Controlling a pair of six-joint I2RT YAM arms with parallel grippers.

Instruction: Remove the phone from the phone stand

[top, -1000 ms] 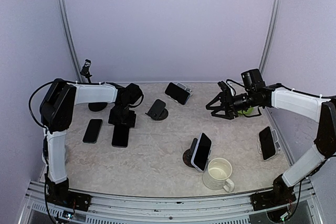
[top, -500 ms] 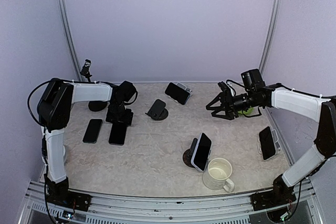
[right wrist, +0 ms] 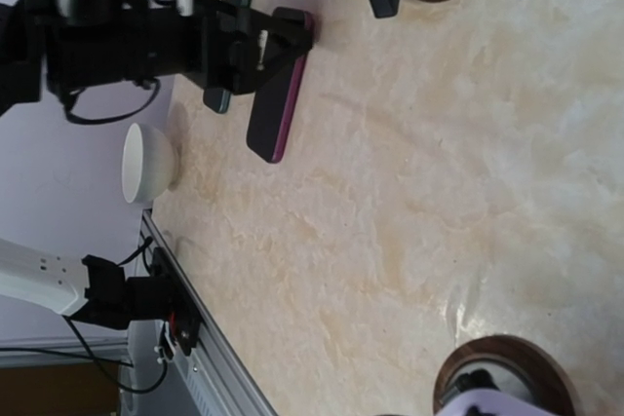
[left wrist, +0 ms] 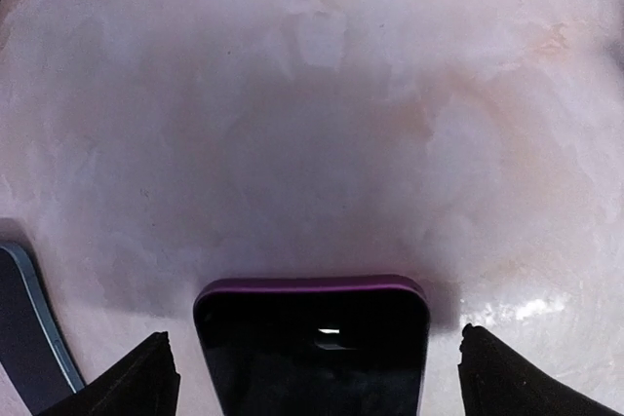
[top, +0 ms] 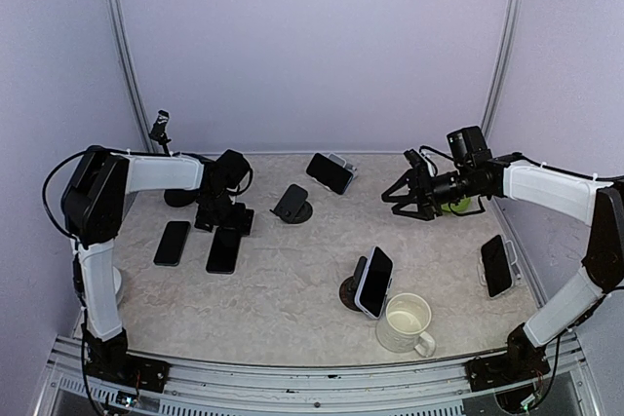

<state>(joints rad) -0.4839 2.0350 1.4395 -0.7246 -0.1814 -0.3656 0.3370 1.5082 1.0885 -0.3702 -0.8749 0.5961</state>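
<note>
My L gripper (left wrist: 314, 379) hangs low over the table (left wrist: 322, 94), jaws apart. Its fingertips (left wrist: 146, 382) flank one end of the purple-edged phone (left wrist: 312, 333), w/ a sliver of tabletop showing on each side, so nothing's clamped. That phone lies flat, dark face up, just beside a 2nd flat phone (top: 173, 243) on its left. The empty phone stand (top: 292, 206) sits nearby to the right, not touching it. My R gripper (top: 398, 197) hovers over the far right of the table, jaws spread, holding nothing. Toward the front, another phone (top: 374, 282) leans upright next to a white mug (top: 405, 323).
</note>
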